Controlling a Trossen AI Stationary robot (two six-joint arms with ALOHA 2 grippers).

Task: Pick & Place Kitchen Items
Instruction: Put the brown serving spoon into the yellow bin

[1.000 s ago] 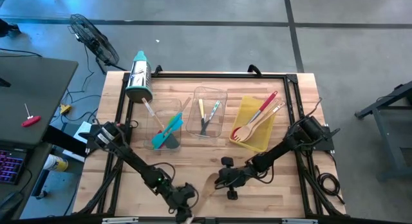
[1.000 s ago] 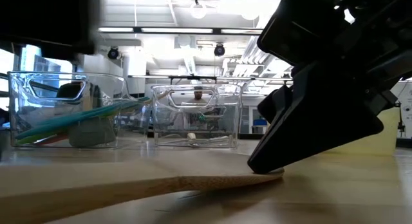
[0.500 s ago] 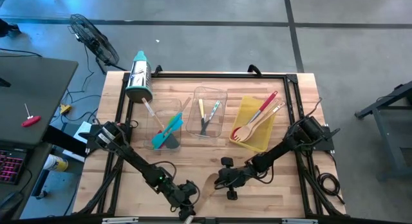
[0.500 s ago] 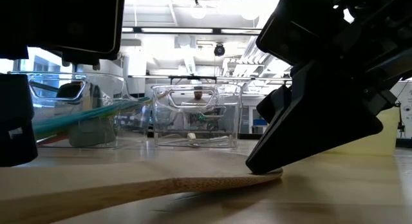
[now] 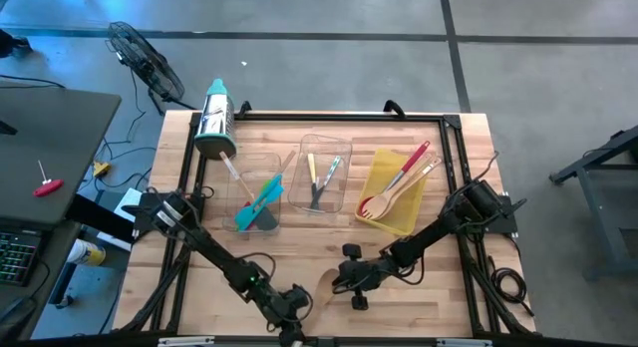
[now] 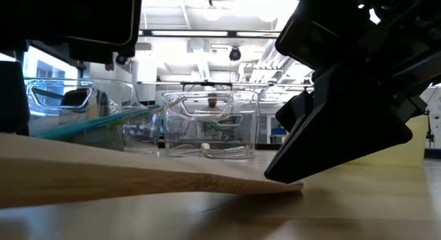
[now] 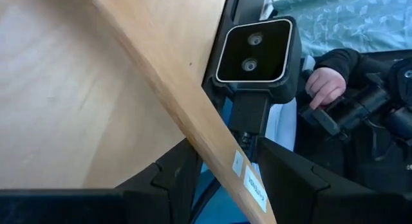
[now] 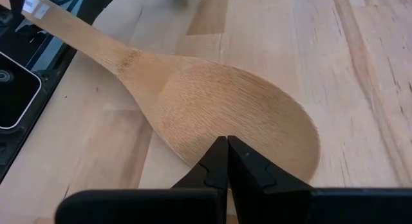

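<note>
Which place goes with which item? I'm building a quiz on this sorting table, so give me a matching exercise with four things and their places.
Things:
1. wooden spoon
2. teal spatula
3. red spatula
4. steel cylinder

Places:
A. in the yellow bin
B. on the table's near edge, by both end effectors
C. on the far left of the table
D. in the left clear bin

Pairs: 1-B, 2-D, 3-A, 4-C
</note>
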